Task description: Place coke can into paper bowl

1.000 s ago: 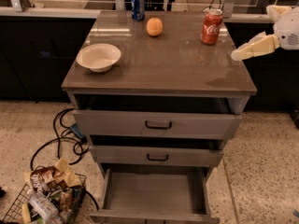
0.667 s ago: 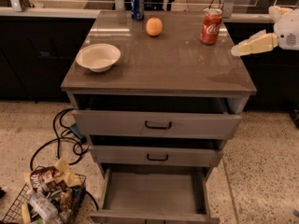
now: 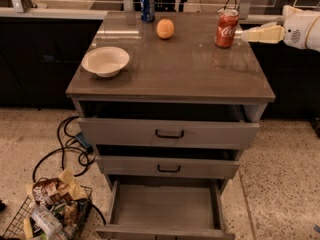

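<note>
Beside the tabletop [image 3: 190,69], the hand [image 3: 246,34] hovers by the coke can [image 3: 226,29], holding nothing, its spread impossible to tell; a square mid-can grip would best serve the carry to the paper bowl [image 3: 105,61].

You have the red aluminium coke can [image 3: 226,29], with white script on its side and a silver top, standing upright on its base near the far right corner of the grey cabinet top [image 3: 190,71]. The shallow, round, off-white paper bowl [image 3: 105,61] sits right way up on the left side of the same top, close to the left edge and nearer to you than the can. Its wide rim faces up and its pale hollow is bare. Can and bowl are well apart, on opposite sides. The cream gripper [image 3: 248,34] reaches in from the right at about the height of the can's top, its tip just beside the can.
</note>
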You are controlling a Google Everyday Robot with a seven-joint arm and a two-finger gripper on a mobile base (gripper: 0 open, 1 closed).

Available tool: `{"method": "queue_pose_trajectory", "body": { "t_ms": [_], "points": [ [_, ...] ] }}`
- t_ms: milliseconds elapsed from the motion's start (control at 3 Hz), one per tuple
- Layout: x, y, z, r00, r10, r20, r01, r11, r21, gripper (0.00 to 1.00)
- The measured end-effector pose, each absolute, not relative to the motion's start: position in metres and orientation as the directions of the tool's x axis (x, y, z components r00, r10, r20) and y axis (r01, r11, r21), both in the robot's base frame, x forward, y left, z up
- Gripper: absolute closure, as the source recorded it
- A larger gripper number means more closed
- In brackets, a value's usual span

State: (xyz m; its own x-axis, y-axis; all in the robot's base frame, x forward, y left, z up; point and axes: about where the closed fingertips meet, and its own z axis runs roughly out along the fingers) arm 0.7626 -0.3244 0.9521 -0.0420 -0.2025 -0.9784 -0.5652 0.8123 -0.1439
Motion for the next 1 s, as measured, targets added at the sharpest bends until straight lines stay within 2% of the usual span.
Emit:
{"method": "queue_pose_trajectory", "body": {
  "t_ms": [333, 1000],
  "points": [
    [0.791, -0.329, 0.949, -0.054, -0.157, -0.986, -0.549, 0.83, -0.102, 0.0],
    [0.83, -0.314, 0.939, -0.079, -0.15, -0.985, -0.565, 0.822, -0.079, 0.0]
  ]
}}
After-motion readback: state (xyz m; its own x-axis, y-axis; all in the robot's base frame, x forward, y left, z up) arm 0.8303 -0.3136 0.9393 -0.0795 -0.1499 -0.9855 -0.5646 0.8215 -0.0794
